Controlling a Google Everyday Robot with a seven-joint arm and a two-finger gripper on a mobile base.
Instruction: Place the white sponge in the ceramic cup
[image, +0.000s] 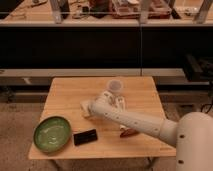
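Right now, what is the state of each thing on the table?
ceramic cup: upright, at the back.
white sponge: flat on the table, not in the cup.
end effector: low at the sponge.
green bowl: upright, looks empty.
black object: lying flat beside the bowl.
white tube: lying down, partly behind the arm.

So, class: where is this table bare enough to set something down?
Bare wood: the back-left corner behind the green bowl, and the back-right corner right of the ceramic cup. Crowded: the middle, where the gripper is at the white sponge.
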